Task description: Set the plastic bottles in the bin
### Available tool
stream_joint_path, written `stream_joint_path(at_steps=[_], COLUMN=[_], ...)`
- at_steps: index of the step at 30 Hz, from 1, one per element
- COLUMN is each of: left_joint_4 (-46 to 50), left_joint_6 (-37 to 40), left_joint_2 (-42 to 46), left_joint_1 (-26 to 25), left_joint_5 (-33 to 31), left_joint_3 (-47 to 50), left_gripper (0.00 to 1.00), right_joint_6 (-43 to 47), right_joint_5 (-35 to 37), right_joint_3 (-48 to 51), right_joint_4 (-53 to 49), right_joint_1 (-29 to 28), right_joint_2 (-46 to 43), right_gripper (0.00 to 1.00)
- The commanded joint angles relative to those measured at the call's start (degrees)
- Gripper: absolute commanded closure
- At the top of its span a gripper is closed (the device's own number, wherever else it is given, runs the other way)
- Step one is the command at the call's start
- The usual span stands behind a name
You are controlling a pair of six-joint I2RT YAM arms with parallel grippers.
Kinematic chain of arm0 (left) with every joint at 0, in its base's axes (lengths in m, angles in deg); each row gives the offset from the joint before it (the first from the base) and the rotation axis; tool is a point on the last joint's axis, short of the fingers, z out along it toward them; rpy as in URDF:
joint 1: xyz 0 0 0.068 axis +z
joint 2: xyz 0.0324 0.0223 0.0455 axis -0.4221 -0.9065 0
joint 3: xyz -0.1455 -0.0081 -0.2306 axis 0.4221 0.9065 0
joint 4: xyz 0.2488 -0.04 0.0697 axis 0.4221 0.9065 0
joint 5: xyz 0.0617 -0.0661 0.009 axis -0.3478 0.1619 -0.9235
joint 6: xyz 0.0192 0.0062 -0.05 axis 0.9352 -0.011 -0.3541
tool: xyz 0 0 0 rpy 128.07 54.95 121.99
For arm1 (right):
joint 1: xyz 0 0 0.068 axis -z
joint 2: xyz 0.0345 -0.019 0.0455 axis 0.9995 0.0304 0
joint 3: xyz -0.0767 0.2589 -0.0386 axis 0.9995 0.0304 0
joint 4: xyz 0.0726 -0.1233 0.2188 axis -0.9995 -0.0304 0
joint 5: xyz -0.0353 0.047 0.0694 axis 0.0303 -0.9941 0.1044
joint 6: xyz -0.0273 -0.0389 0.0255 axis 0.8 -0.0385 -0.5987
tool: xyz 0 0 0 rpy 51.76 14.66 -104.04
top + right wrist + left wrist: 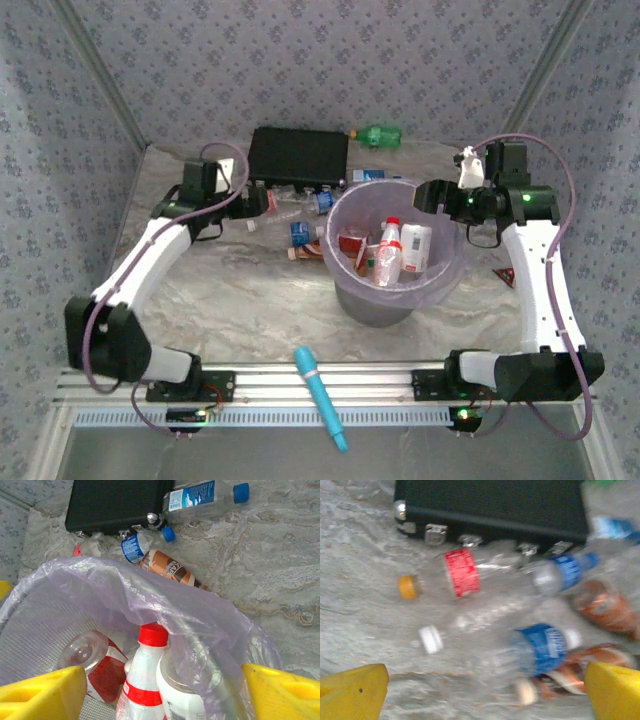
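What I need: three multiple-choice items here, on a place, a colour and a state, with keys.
1. The cyan pen-like plastic stick lies: A far left corner; B near edge, middle; C far right corner.
2. The red-banded whitish plastic bottle in the round grey lilac-lined bin has a cap: A red; B blue; C green.
3. The left arm's yellow fingers are: A shut on a bottle; B shut, empty; C open, empty.
1 B, it sits bottom centre in the top view; 2 A, red tops it; 3 C, they stand wide apart.
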Motion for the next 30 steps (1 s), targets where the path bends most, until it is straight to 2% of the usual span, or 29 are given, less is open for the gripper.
stream_joint_path(at_steps=[1, 6, 10, 18, 22, 30], left_joint_4=[-0.1, -1.1, -0.8, 2.7, 4.6, 7.5], left_joint_6=[13.0, 20.3, 22.2, 26.6, 27.0, 28.5], left_joint_2=[-5.9, -16.1, -23.1, -34.0, -37.3, -39.3], left_joint_1=[0.1, 0.9, 2.6, 2.8, 2.8, 2.5], left_joint_5=[-5.6, -5.4, 0.6, 7.3, 10.3, 11.0], left_joint_3=[-5.4, -12.1, -17.8, -27.0, -29.9, -30.2], left_gripper=[0.00, 0.05, 0.11, 0.00, 0.00, 0.00], right_joint_6=[1.0, 1.2, 1.1, 1.2, 1.1, 1.4], right_joint_5=[-1.6, -1.2, -1.1, 0.0, 0.7, 1.1], right_joint_3=[0.3, 0.4, 0.6, 0.8, 0.7, 0.8], right_joint_4=[-0.6, -1.3, -1.7, -2.6, -3.7, -4.2], right_joint_1=[-0.6, -1.0, -1.3, -1.7, -1.7, -1.5], right_joint_2=[-1.6, -2.2, -2.8, -4.5, -5.1, -5.2], right_gripper=[0.19, 0.20, 0.20, 0.20, 0.20, 0.20])
